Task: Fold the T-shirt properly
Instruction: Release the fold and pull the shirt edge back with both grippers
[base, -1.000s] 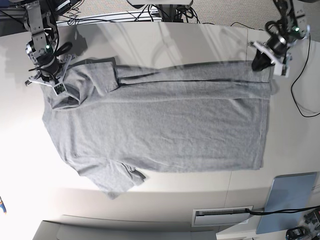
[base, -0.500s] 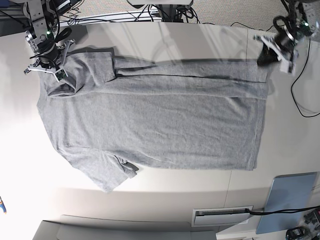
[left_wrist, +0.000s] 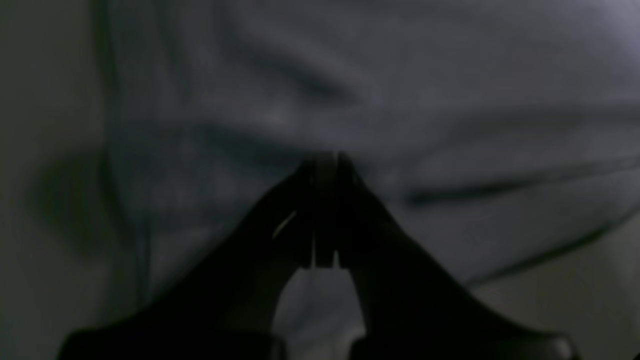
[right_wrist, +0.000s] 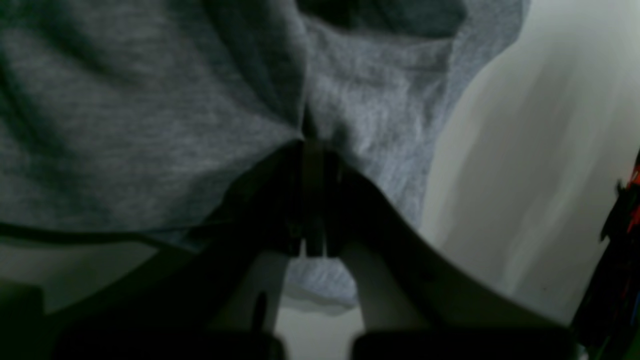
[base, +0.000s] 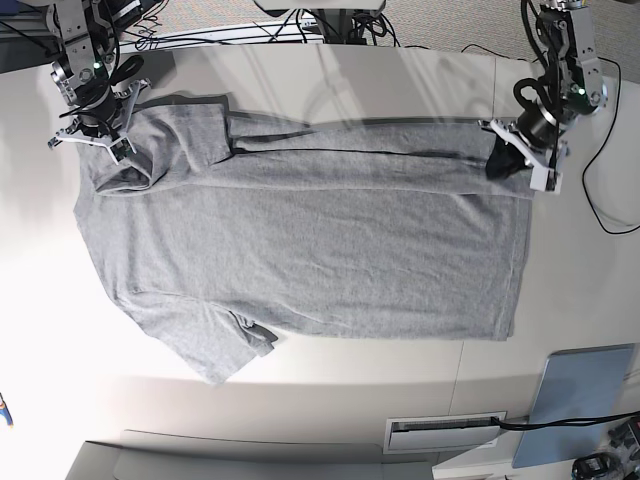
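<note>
The large heather-grey short-sleeved cotton T-shirt (base: 310, 245) lies spread, plain side up, over the middle of the pale table (base: 590, 290). Its long axis runs from 9 o'clock to 3 o'clock: shoulders and sleeves at 9, hem at 3. The right gripper (base: 92, 135), at 10 o'clock, has its jaws pinched tight on the far shoulder; the left gripper (base: 503, 163), at 2 o'clock, is shut but empty, moving over the shirt near the far hem corner. The far long side is already folded over lengthwise; I judge the task partly done, with the near sleeve, the near side fold and the crosswise fold left.
</note>
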